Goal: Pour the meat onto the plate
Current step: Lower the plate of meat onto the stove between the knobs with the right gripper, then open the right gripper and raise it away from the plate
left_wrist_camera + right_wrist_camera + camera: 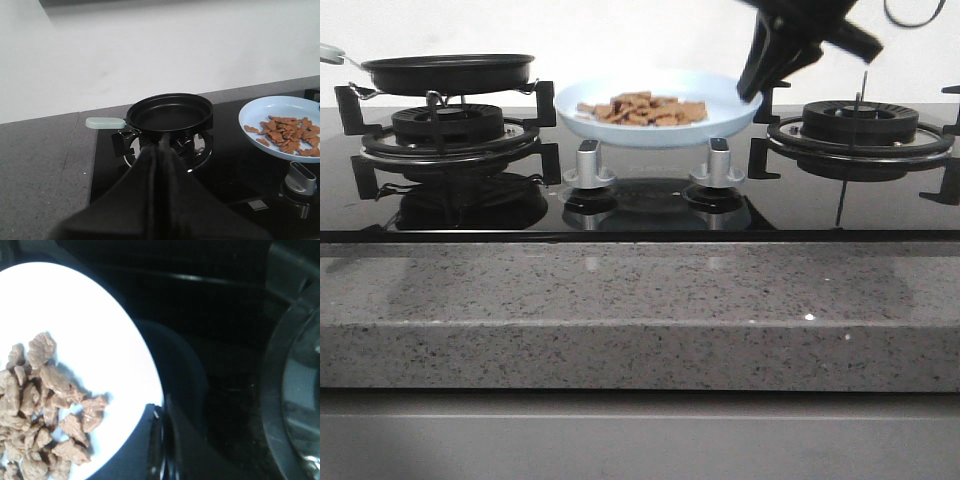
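The pale blue plate (720,110) is held up above the hob between the two burners, behind the knobs. The meat (645,109) lies on it in a heap of small reddish-brown slices. The plate (260,112) and the meat (287,134) also show in the left wrist view. My right gripper (752,92) comes down from the upper right and is shut on the plate's right rim (135,355), beside the meat (45,405). My left gripper (164,142) is shut and empty, apart from and in front of the black frying pan (170,111). It is out of the front view.
The empty frying pan (448,70) with a pale green handle (105,122) sits on the left burner (445,125). The right burner (860,125) is bare. Two silver knobs (588,165) stand in front of the plate. A grey stone counter edge (640,310) runs along the front.
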`<state>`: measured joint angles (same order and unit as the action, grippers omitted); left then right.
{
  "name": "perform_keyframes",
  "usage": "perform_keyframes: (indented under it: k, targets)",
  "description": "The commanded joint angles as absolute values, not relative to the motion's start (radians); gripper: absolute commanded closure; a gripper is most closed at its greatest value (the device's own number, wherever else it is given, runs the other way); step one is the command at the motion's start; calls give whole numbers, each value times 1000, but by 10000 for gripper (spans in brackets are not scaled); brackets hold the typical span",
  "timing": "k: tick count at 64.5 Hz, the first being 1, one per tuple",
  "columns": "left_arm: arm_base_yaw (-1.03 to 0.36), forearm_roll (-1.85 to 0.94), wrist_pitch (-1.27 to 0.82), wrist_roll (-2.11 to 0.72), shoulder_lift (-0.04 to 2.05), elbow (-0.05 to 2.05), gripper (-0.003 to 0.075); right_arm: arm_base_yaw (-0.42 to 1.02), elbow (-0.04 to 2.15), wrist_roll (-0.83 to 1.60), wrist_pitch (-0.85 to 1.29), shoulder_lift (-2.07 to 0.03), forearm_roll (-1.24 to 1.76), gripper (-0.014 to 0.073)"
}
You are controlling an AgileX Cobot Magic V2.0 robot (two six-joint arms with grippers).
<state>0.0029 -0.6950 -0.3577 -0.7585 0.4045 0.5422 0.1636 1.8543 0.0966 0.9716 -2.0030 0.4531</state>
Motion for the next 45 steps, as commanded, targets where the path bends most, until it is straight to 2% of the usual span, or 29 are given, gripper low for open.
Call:
perform_keyframes:
  k: [1, 14, 37, 45]
  targets:
    - [-3, -718, -287, -757, 413, 569, 741, 159, 1892, 97, 927, -1956, 494, 656]
    - [-3, -718, -289, -757, 413, 569, 741, 159, 1892, 97, 911, -1974, 486, 617]
    - [-3, -718, -291, -757, 413, 569, 741, 159, 1892, 97, 903, -1978, 478, 377]
    - [-3, -718, -291, -757, 413, 569, 741, 149, 1893, 97, 908, -1957, 476, 358]
